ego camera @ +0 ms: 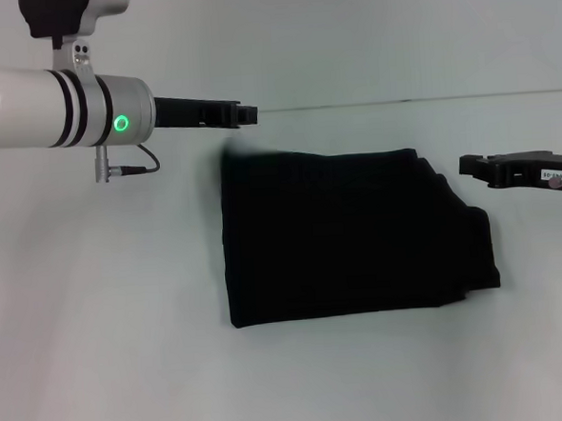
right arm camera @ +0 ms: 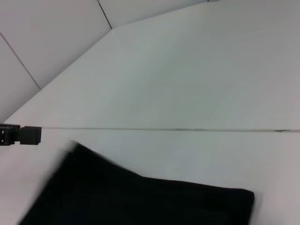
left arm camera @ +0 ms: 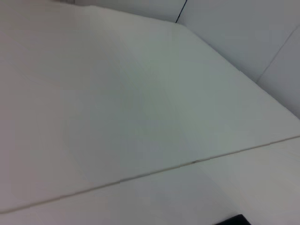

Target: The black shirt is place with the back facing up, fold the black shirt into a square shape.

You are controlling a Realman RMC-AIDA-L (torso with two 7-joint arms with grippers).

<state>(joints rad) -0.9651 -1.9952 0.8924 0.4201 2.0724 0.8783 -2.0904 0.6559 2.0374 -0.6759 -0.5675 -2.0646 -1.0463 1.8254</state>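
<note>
Shirt [ego camera: 345, 235] is lying in a wide oblong; left gripper [ego camera: 242, 113] hovering at 11 o'clock, right gripper [ego camera: 479, 167] at 3, left grip state unclear, right shut; withdrawing high avoids snagging.

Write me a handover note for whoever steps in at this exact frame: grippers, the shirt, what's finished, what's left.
Left gripper: raised above the table beyond the far-left corner of the black shirt, holding nothing.
Right gripper: off the shirt's right side, clear of the fabric, holding nothing.
Whether the left gripper's fingers are open or shut cannot be told; the right gripper's are shut.
Shirt: lying flat on the white table, already folded into a wide oblong. The right edge shows stacked layers that step out slightly and sit uneven.
Done: the shirt is folded in half.
Left: more folding to make it square, likely tidying that uneven right edge, if needed, then parking both arms.
</note>
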